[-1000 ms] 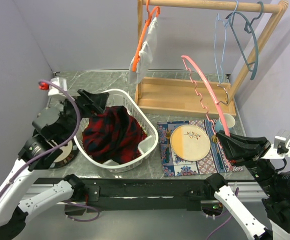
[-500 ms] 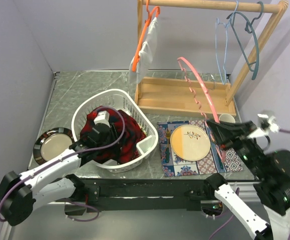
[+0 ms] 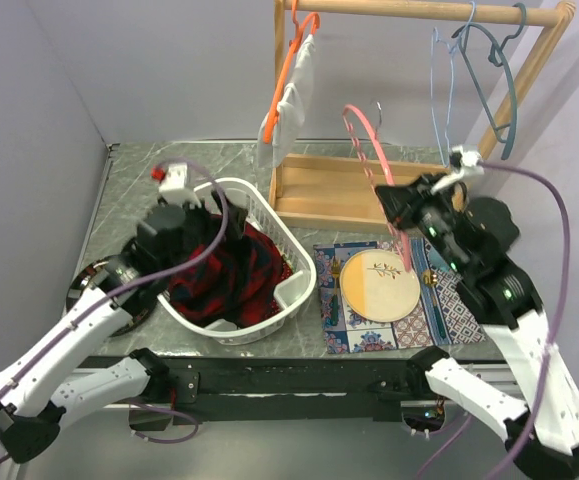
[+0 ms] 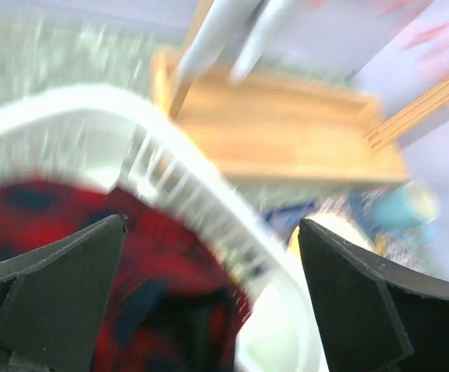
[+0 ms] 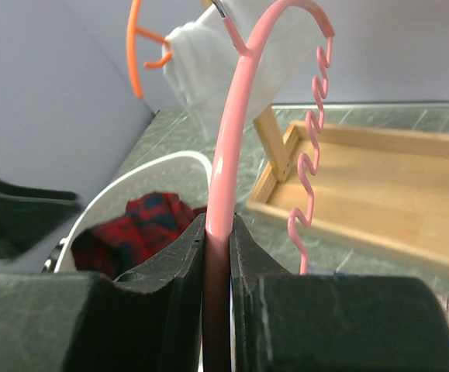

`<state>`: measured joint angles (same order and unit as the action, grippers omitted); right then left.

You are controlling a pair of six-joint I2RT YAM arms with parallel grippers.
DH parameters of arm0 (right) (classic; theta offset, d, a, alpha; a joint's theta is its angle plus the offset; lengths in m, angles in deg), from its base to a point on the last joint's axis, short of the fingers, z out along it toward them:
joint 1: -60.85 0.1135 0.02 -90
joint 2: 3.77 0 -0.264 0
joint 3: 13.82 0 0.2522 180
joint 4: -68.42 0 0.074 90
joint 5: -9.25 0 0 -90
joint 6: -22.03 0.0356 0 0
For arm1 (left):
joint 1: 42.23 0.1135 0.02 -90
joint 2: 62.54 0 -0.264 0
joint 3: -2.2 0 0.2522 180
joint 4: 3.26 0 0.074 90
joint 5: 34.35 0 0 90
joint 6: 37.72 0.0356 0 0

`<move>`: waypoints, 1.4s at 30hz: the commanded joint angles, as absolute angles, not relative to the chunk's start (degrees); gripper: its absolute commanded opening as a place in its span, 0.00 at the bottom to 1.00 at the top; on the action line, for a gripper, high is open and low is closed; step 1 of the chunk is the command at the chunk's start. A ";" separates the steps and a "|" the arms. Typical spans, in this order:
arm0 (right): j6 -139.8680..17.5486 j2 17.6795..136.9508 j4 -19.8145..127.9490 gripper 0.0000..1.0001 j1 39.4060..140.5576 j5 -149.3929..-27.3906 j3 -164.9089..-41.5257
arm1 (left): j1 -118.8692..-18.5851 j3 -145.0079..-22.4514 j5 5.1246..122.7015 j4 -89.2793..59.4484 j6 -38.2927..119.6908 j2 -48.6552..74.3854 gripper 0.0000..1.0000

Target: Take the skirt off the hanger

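Pale lilac walls (image 3: pixel 149 60) on three sides, evenly lit. Grey-green marbled desk (image 3: pixel 134 175) below. Wooden clothes rack (image 3: pixel 329 185) at back right.
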<state>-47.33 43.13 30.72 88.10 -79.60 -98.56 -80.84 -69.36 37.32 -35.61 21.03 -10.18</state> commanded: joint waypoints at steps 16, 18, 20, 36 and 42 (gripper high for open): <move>-54.00 56.87 46.66 0.00 87.14 -69.24 -111.25 | -80.11 -62.19 39.13 -17.46 44.02 -14.90 0.99; -54.17 59.33 47.01 0.00 86.70 -69.50 -114.15 | -80.02 -62.27 38.34 -17.81 43.67 -15.08 0.99; -54.26 61.87 47.19 0.00 85.56 -69.59 -116.86 | -80.11 -63.06 37.37 -18.95 42.96 -14.99 0.99; -47.84 75.68 53.61 0.00 69.21 -85.49 -127.16 | -80.11 -63.15 36.32 -19.48 41.65 -15.43 0.99; -47.85 80.34 52.29 0.00 68.15 -86.90 -130.94 | -80.11 -63.24 35.70 -19.65 41.91 -15.17 0.99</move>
<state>-48.27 79.41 47.09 68.76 -83.62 -126.39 -80.29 -61.21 36.30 -21.12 42.10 -15.01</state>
